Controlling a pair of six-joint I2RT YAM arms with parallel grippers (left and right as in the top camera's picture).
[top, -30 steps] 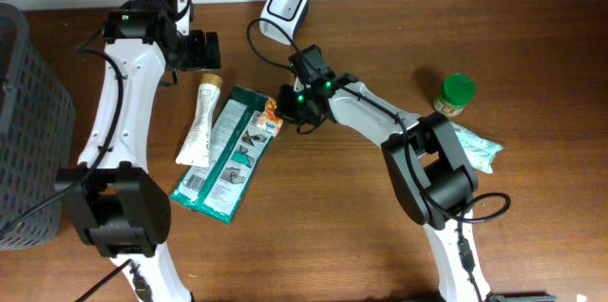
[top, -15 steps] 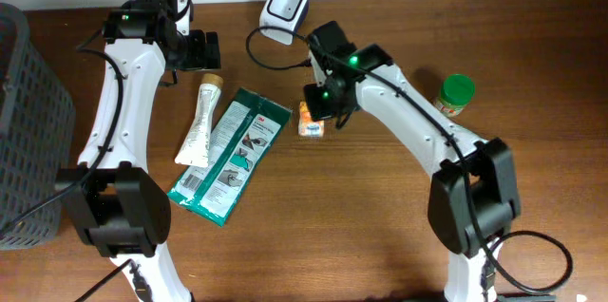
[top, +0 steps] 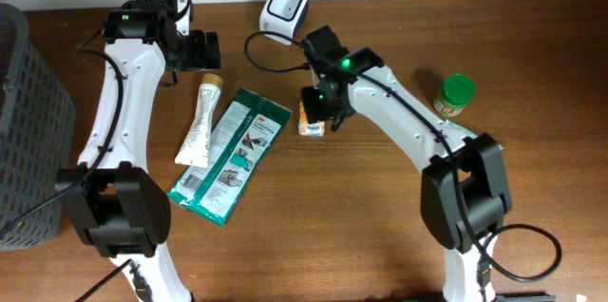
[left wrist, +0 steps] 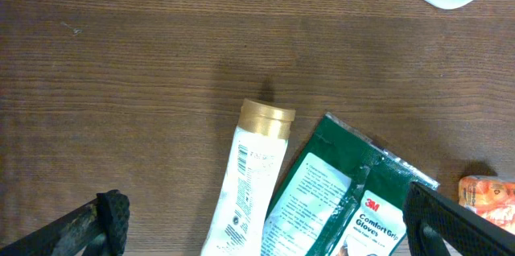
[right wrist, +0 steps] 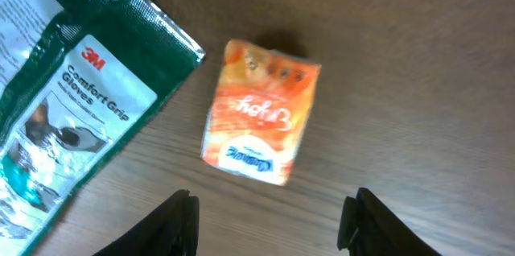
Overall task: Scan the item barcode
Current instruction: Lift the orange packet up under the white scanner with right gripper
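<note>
Right gripper (right wrist: 269, 208) stands released, jaws spread, with the orange snack packet (right wrist: 259, 111) lying just beneath its fingertips.

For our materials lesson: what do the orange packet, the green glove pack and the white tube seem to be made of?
Orange packet: likely thin plastic film, glossy, crinkled at its ends. Green glove pack: probably shiny plastic film with a paper-looking label. White tube: seemingly smooth plastic, metallic-gold cap.
</note>
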